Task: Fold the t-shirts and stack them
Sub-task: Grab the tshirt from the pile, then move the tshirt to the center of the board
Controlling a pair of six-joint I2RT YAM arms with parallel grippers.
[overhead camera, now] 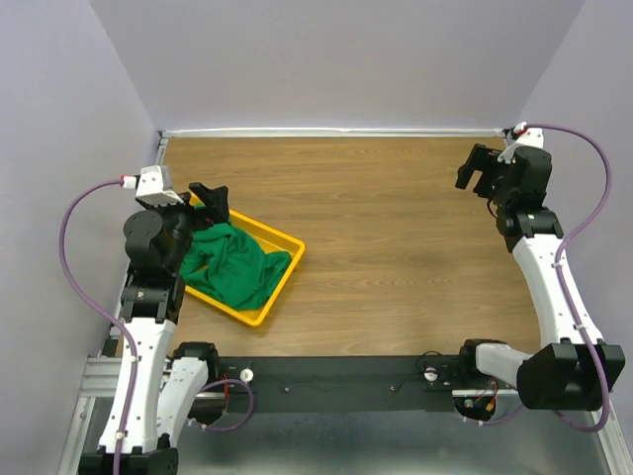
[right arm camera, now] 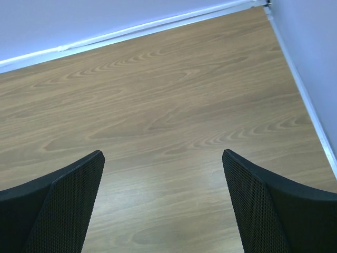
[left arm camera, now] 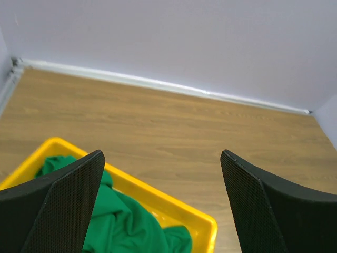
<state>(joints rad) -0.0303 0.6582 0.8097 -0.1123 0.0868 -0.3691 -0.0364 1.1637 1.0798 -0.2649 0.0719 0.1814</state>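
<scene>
A crumpled emerald-green t-shirt (overhead camera: 230, 262) lies bunched in the yellow tray (overhead camera: 284, 269) at the left of the table. The left wrist view shows the same t-shirt (left arm camera: 126, 221) inside the tray (left arm camera: 189, 211). My left gripper (overhead camera: 210, 201) hangs above the tray's far left corner, open, with nothing between its fingers (left arm camera: 73, 200). My right gripper (overhead camera: 483, 170) is held high at the far right corner, open and empty, over bare wood.
The wooden tabletop (overhead camera: 396, 228) is bounded by a white rail (overhead camera: 336, 132) at the back and lilac walls on three sides. A black bar (overhead camera: 336, 374) with both arm bases runs along the near edge.
</scene>
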